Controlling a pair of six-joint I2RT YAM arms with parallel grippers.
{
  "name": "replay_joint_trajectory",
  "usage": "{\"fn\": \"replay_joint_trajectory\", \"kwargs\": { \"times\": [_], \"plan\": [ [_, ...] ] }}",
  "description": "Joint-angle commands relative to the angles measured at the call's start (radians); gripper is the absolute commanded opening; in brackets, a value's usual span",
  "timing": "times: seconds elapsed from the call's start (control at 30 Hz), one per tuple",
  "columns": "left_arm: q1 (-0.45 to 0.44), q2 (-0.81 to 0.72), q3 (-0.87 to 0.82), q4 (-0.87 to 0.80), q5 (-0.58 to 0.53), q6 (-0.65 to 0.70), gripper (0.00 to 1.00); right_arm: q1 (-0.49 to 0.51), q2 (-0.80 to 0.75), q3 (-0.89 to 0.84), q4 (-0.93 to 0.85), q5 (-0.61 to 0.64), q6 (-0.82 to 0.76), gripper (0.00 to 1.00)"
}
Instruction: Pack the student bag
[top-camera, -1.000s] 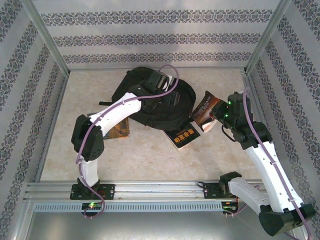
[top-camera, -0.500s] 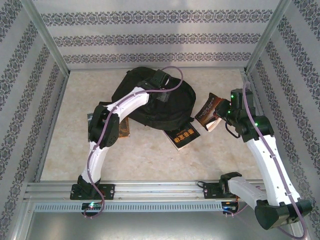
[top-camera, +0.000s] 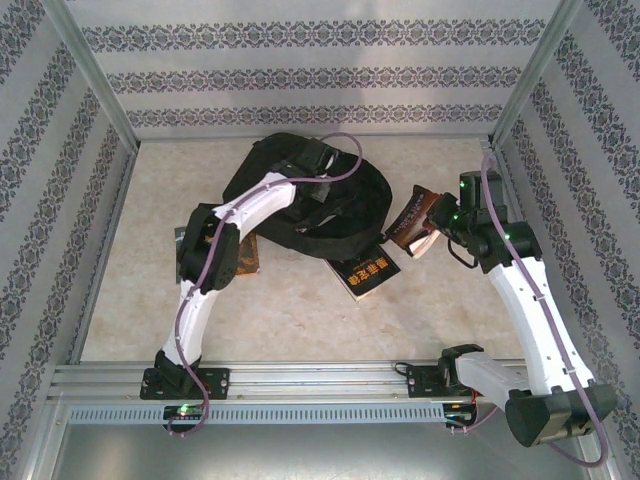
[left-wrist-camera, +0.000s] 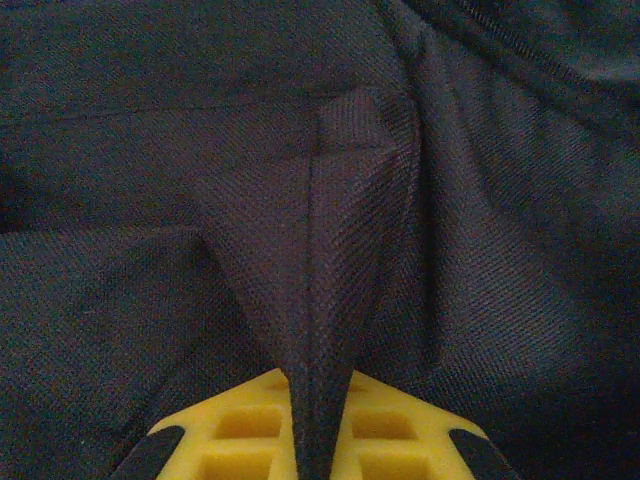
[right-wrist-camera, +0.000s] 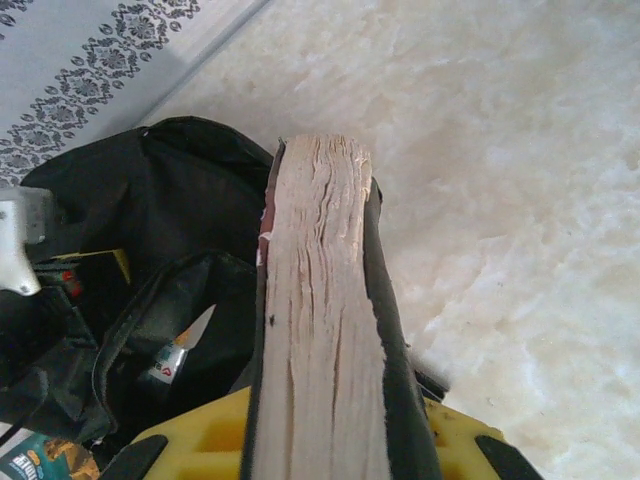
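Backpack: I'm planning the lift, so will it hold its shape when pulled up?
Probably floppy: the backpack tents into a thin fold where the left claw pinches it. It likely sags rather than lifts whole, and the woven cloth looks grippy, not slippery.

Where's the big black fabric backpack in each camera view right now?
Top external: black fabric backpack, far centre, under the left arm.
Left wrist: its fold pinched in the left gripper.
Right wrist: backpack at left.
Shared landmark: thick dark-covered paper book in the right gripper.
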Motion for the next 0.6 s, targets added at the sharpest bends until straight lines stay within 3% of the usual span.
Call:
{"fn": "replay_joint_trajectory", "kwargs": {
  "times": [0.0, 0.17, 0.33, 0.57],
  "plan": [
    [0.042, -0.161, -0.051, 0.117, 0.139, -0.074, 0.0, -0.008, 0.005, 0.062, 0.092, -0.011, 0.016, 0.0],
    [0.085, -0.256, -0.15, 0.201, 0.252, -0.14, 0.0, -0.008, 0.016, 0.077, 0.139, -0.03, 0.047, 0.0],
    [0.139, -0.356, -0.346, 0.428, 0.387, -0.272, 0.0, -0.007, 0.018, 0.065, 0.225, -0.053, 0.079, 0.0],
    [0.188, -0.419, -0.478, 0.609, 0.467, -0.397, 0.0, -0.004, 0.05, 0.059, 0.281, -0.085, 0.107, 0.0]
  ]
}}
